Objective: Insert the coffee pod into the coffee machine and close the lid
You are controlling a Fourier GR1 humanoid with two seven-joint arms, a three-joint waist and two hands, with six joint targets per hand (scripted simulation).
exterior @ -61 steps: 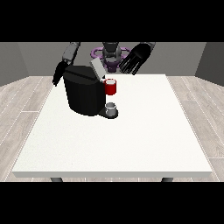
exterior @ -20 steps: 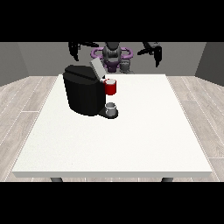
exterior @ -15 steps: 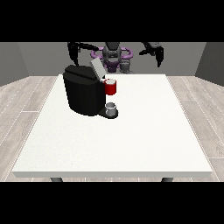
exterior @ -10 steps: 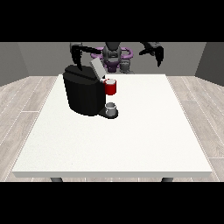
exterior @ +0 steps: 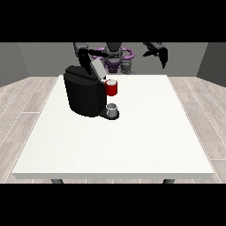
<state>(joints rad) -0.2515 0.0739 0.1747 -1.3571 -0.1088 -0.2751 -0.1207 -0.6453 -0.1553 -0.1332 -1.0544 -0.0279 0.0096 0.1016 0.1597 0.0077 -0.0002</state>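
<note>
White slab table (exterior: 132,145) — boxy black coffee machine (exterior: 84,95).

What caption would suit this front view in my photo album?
Humanoid robot behind a white table, both hands raised, facing a black coffee machine with a red thing at the machine.

Both arms raised, each robot hand (exterior: 162,56) hanging.

White table (exterior: 132,145) under black coffee machine (exterior: 84,95)
</note>
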